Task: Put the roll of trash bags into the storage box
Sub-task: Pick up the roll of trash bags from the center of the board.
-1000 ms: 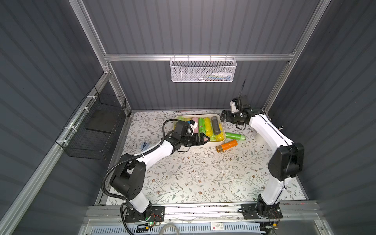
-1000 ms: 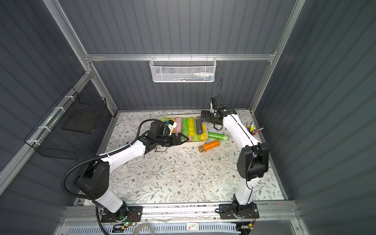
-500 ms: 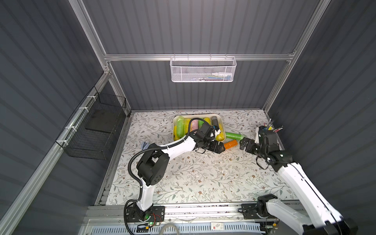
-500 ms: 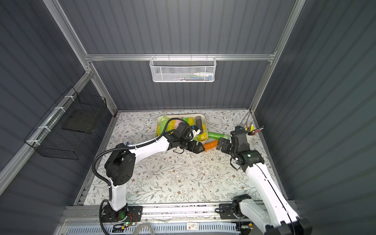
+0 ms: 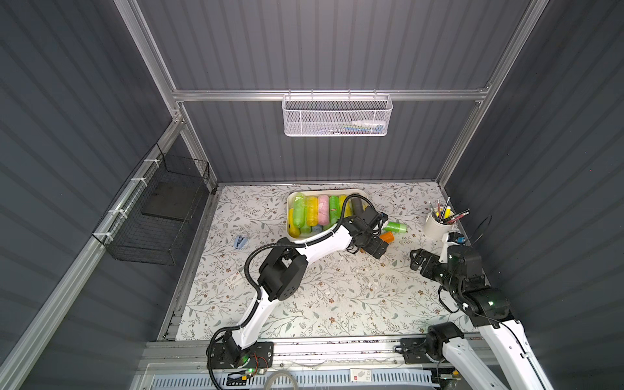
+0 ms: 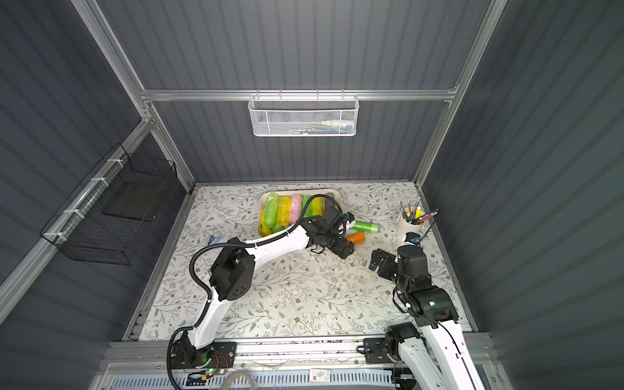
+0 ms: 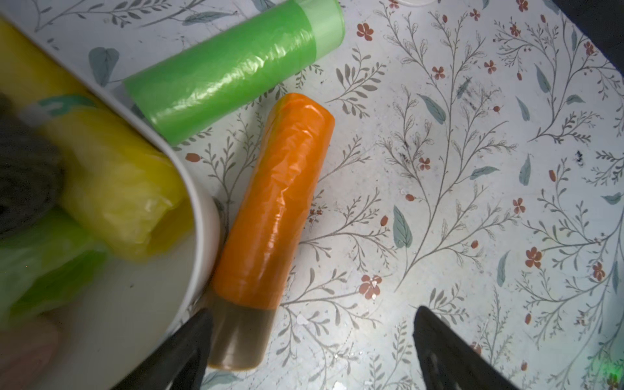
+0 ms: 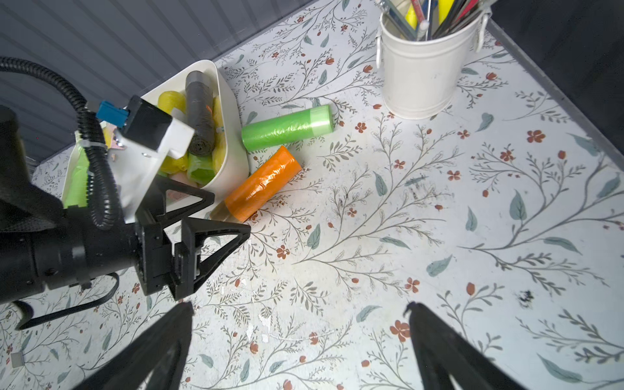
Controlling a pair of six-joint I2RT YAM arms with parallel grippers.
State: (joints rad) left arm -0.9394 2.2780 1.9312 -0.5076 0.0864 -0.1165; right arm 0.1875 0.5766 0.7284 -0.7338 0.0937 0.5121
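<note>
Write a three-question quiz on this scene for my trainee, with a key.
1. True or false: the orange roll lies inside the storage box.
2. Which one lies on the table next to the orange roll? A) a green roll B) a pink roll C) a grey roll
3. Is the left hand open or shut, and what does it hold?

Key
1. False: it lies on the table, just outside the box.
2. A
3. Open, holding nothing.

Dark grey ribbed walls, aluminium frame, floral tabletop.
</note>
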